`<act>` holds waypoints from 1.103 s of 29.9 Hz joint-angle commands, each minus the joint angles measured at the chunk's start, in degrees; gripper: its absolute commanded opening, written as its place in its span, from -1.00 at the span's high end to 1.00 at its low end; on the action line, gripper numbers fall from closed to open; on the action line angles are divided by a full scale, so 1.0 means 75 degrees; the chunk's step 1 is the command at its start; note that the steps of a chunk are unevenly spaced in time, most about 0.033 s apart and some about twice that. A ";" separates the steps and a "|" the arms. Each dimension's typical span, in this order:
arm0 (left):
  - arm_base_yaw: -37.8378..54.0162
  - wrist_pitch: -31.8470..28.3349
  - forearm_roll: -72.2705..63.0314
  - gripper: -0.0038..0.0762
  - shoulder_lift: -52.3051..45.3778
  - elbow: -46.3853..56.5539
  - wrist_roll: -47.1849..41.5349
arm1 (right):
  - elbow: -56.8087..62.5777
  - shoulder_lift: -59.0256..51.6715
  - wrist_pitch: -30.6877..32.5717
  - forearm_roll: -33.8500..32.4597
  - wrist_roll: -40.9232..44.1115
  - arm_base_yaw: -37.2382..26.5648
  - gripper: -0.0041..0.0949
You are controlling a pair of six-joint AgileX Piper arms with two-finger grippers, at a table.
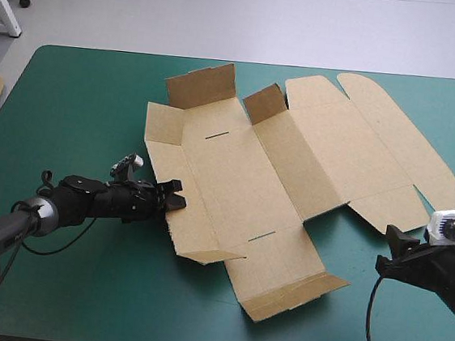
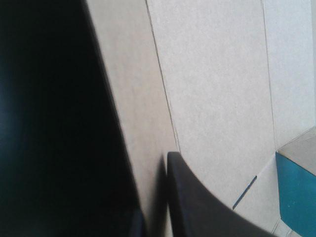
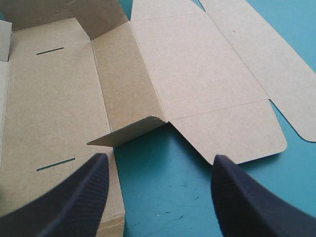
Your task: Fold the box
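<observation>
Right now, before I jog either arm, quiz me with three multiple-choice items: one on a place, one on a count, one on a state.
1. Where does the left gripper meet the box? A) its left edge B) its rounded lid flap C) nowhere
2. How many thin slots show in the box's middle panel? A) one B) two C) four
3. The right gripper is A) shut on the box B) open over the teal-green cover C) shut, empty

Answers:
1 A: its fingers pinch the board's left panel.
2 B: one slit lies near each end.
3 B: its tips stand apart above bare cover.
</observation>
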 commanded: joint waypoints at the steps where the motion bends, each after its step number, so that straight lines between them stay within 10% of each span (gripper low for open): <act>1: -0.0037 0.0219 0.0055 0.84 -0.0112 -0.0235 0.0023 | -0.0251 0.0070 -0.0516 0.0112 -0.0066 -0.0021 -0.22; 33: -0.0037 0.3575 0.7799 0.94 0.1471 -0.8141 0.1825 | -0.0251 0.0070 -0.0455 0.0264 -0.0066 -0.0021 -0.22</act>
